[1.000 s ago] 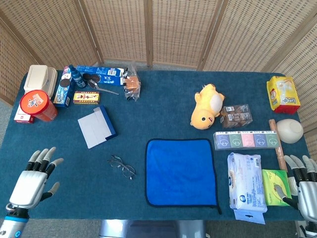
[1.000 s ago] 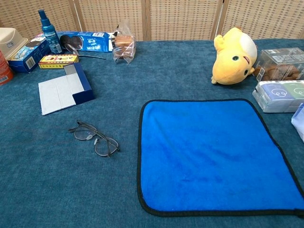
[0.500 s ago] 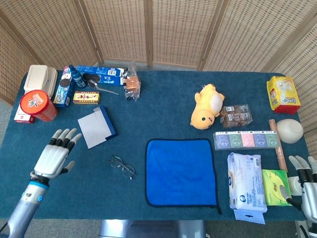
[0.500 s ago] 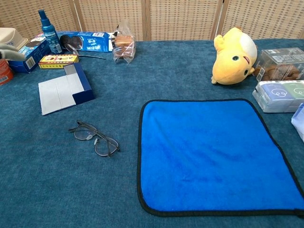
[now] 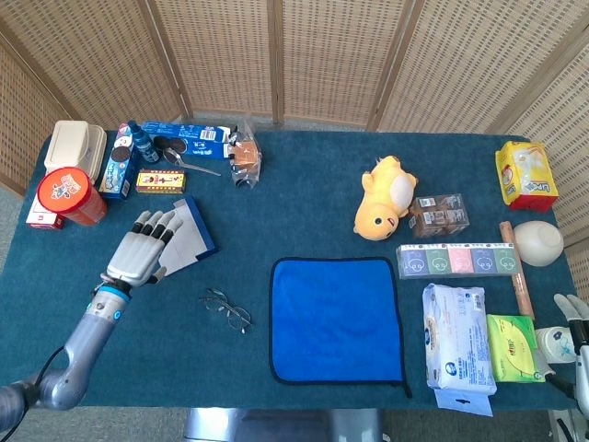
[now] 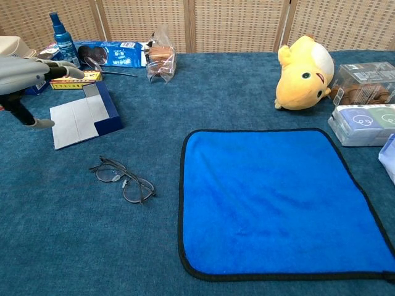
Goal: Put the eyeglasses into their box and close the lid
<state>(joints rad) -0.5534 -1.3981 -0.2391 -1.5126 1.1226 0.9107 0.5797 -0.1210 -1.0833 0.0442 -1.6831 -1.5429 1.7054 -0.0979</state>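
Note:
The dark-framed eyeglasses (image 5: pixel 226 310) (image 6: pixel 122 179) lie folded on the blue table, left of the blue cloth. Behind them sits the eyeglass box (image 5: pixel 187 236) (image 6: pixel 83 115), blue with a pale grey face. My left hand (image 5: pixel 143 250) (image 6: pixel 28 73) hovers over the box's left part with its fingers stretched out flat, holding nothing. My right hand (image 5: pixel 571 333) shows only at the bottom right edge of the head view, fingers apart and empty, beside a green packet.
A blue cloth (image 5: pixel 336 319) lies mid-table. At the back left stand a red tub (image 5: pixel 66 196), cookie boxes (image 5: pixel 190 143), a spray bottle (image 6: pixel 62 33) and a snack bag (image 5: pixel 244 157). A yellow plush (image 5: pixel 386 196), tissue packs (image 5: pixel 457 348) and boxes fill the right side.
My left hand has travelled from the near left corner forward and right to above the box. My right hand has barely moved.

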